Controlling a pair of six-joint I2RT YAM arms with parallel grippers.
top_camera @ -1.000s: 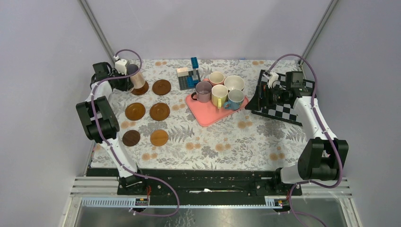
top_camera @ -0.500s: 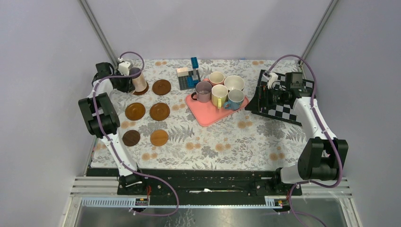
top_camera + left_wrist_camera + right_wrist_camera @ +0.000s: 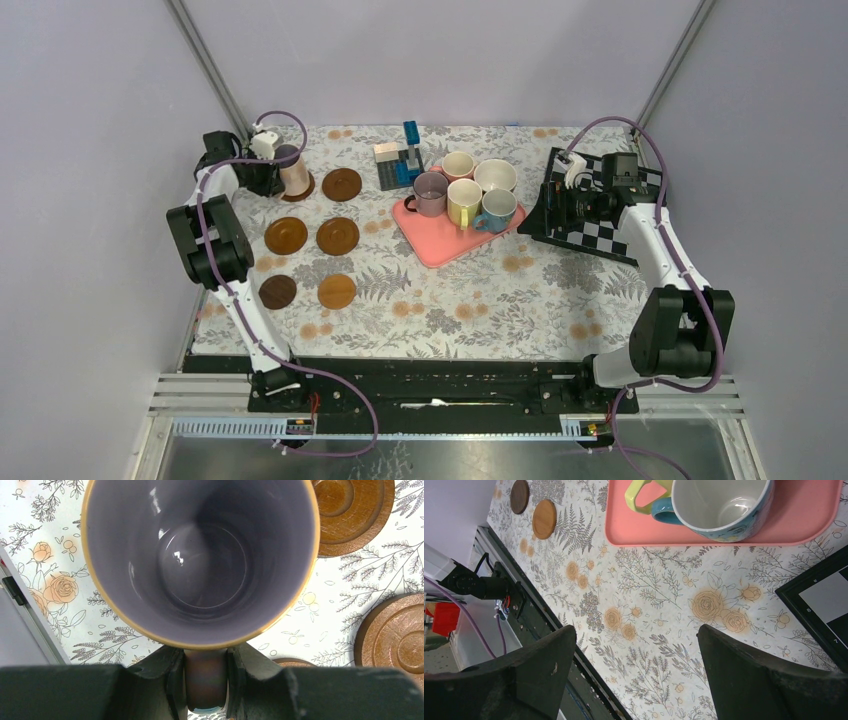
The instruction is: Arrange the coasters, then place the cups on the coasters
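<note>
- Top external: high and behind, looking down over the whole flowered table (image 3: 470, 300).
- Left wrist: straight down, very close, into the salmon pink cup (image 3: 200, 555).
- Right wrist: low over the table; shares the pink tray (image 3: 809, 525) and light blue cup (image 3: 724, 505) with the top view.

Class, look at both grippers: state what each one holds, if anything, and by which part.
The left gripper clamps the salmon-pink ceramic mug by its handle. The right gripper is open and holds nothing.

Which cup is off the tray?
The salmon pink cup at far left, gripped by its handle in the left tool; the other five stand on the pink tray.
</note>
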